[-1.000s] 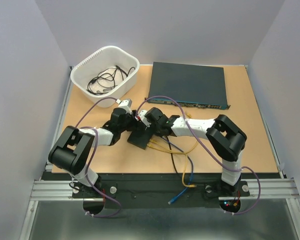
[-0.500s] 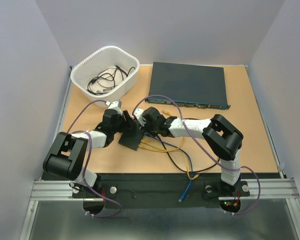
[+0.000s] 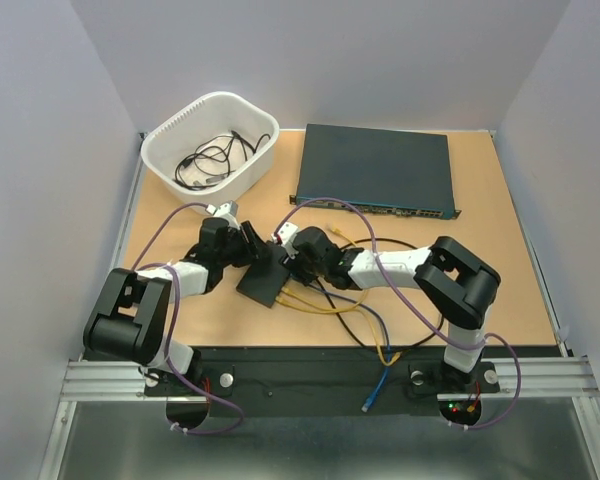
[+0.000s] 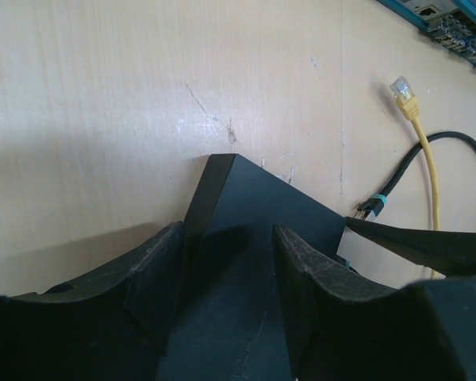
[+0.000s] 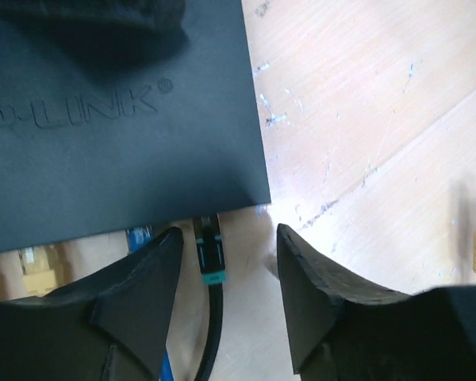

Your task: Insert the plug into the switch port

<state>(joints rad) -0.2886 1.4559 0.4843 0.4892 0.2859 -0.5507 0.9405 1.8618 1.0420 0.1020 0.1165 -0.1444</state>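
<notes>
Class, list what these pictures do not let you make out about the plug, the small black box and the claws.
The plug tip and its port: right wrist view, hidden inside the edge of the small black box.
Whether the left claw grips the box: left wrist view, its fingers cover the contact.
The plug, top view: too small, under the right claw.

Your top view is bright and evenly lit from above, sharp, with only soft shadows on the table point(image 3: 500, 250). Both wrist views wash the wood pale. The near fingers point(image 4: 151, 294) are dark and blurred, while the lettering on the box point(image 5: 103, 103) is crisp.
</notes>
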